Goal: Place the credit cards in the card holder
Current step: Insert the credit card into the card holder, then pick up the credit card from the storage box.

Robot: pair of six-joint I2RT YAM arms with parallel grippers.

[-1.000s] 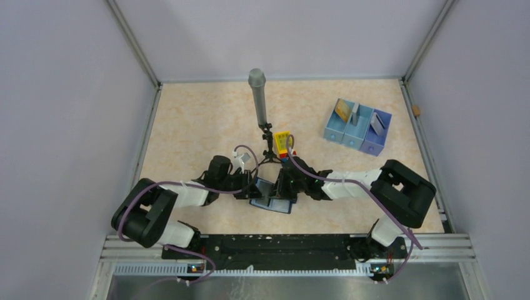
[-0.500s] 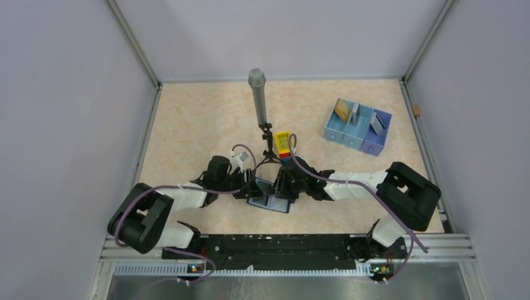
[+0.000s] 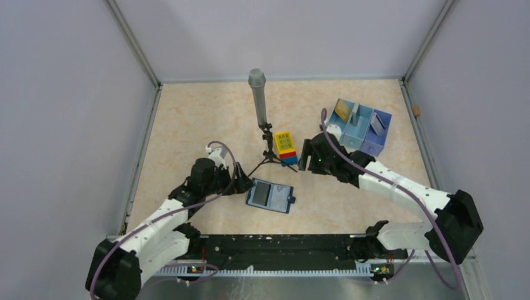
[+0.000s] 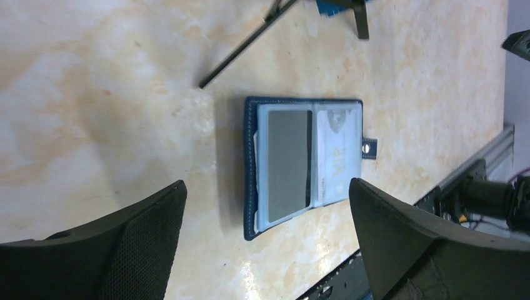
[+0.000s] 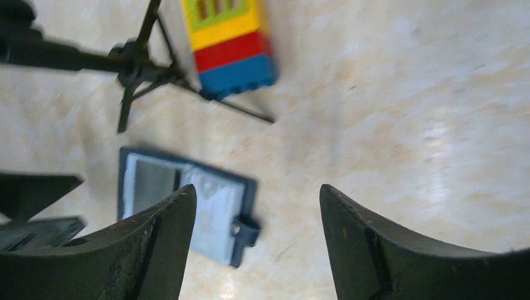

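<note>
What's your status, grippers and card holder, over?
Left gripper and right gripper open, empty. Card holder lies open, dark card and pale card inside. More cards in tray. Tripod and brick nearby, not blocking.

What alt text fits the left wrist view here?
The card holder lies open on the table, a dark grey card in one half and a pale card in the other. The open, empty jaws of the left gripper frame the view.
</note>
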